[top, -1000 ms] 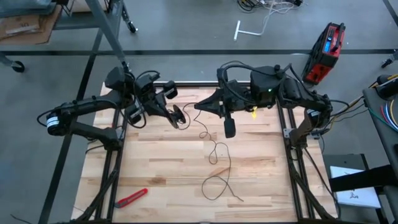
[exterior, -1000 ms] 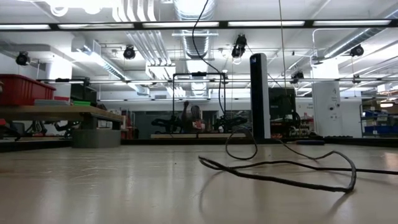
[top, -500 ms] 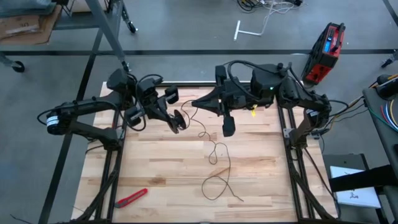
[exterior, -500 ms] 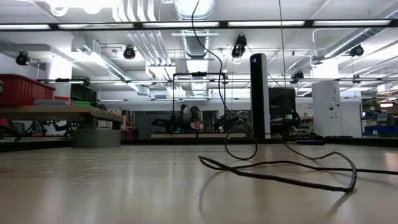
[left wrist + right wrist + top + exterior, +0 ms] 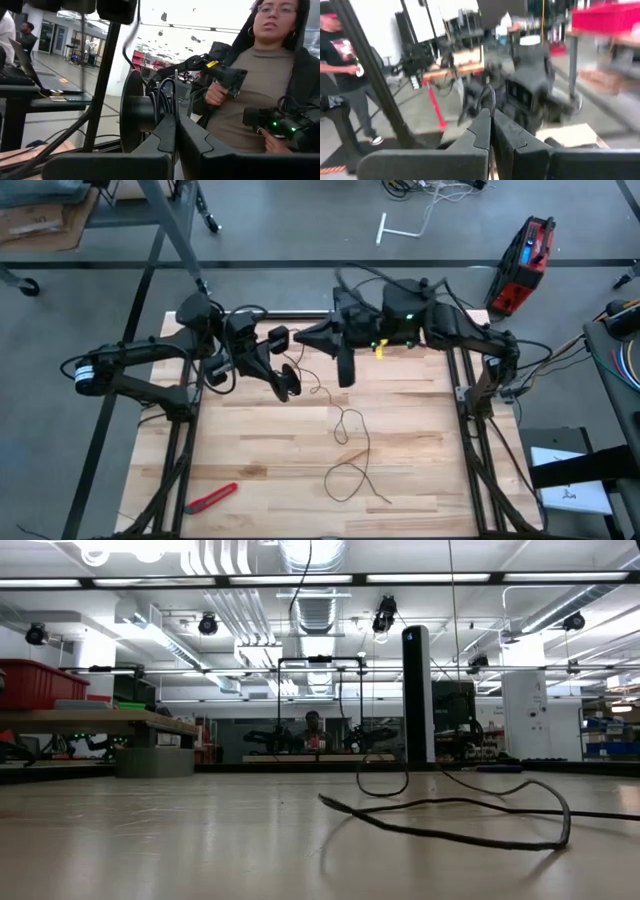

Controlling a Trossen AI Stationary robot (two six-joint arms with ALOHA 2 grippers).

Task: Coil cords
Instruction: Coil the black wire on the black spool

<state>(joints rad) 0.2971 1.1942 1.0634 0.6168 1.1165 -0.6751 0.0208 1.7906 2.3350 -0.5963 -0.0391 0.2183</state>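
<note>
Showing edges: the pale wooden slatted worktop is lying inside a dark metal frame, with both arms crowding its far edge.
Open room: the near half is lying mostly bare, apart from a small red-handled tool near the near-left corner and the cord's loose loops in the middle.
Reel: the small black round reel is sitting in the left claw above the far-left part of the worktop; in the left wrist view the reel is standing on edge just beyond the fingertips, its flat face turned sideways, with cord turns showing behind it.
Left claw state: its two dark fingers are pressing nearly together, clamping on the reel's rim.
Cord: the very thin long black cord is running from the reel toward the near side, its long axis going roughly far-to-near, curling into a small loop mid-worktop and a larger one nearer the front, ending in a free tip at the near right.
Cord, low view: the cord is lying in a wide flat loop on the surface, one strand rising upward out of frame.
Right claw: the right claw is hanging just right of the reel, over the far middle, pointing left toward the reel; its fingers are sitting closed together, and whether they are pinching the cord cannot be told.
Beyond: a person in a beige top is holding hand controllers.
</note>
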